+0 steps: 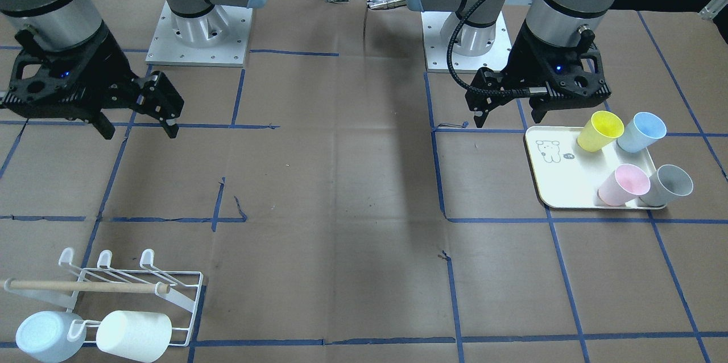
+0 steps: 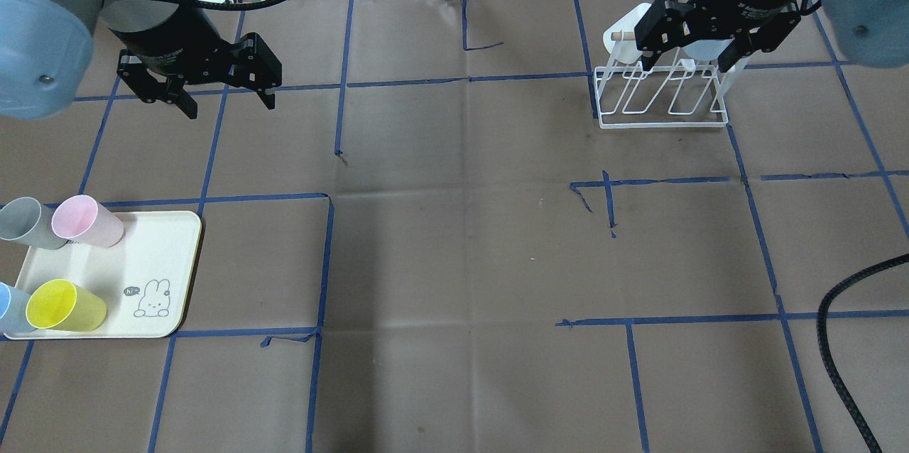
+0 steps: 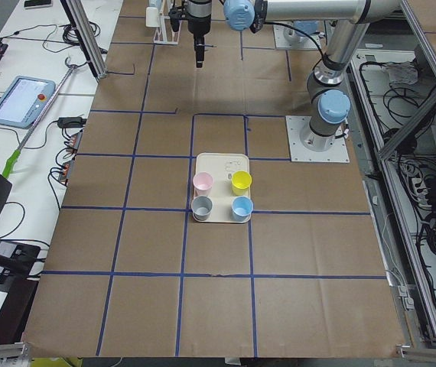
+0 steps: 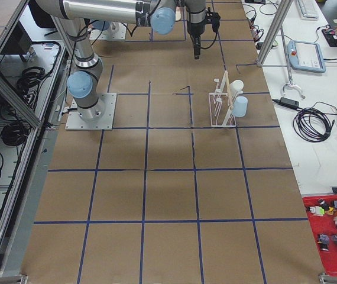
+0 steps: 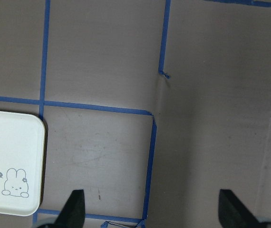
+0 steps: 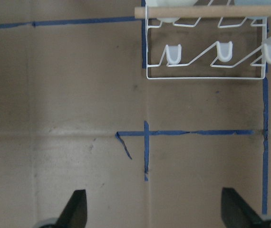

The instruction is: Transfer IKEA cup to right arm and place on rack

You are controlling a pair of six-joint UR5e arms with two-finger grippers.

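Wide open and empty, the black claw-like left gripper hangs high over bare brown paper. Off to one side of it and lower lies the cream rectangular tray with a bunny drawing. At the tray's end farthest from the gripper stand four plastic tumblers, mouths up: pink cup, grey cup, yellow cup and pale-blue cup. I read this as the approach to a pick. I would go for the pink or yellow one, nearest the gripper, and pinch its wall low, clear of its close neighbour, leaving the rim free for the handover. Across the table the black block-fingered right gripper is also spread and holds nothing. Lower down and in front of it sits the white wire rack, which already carries two cups, with its nearer prongs free.
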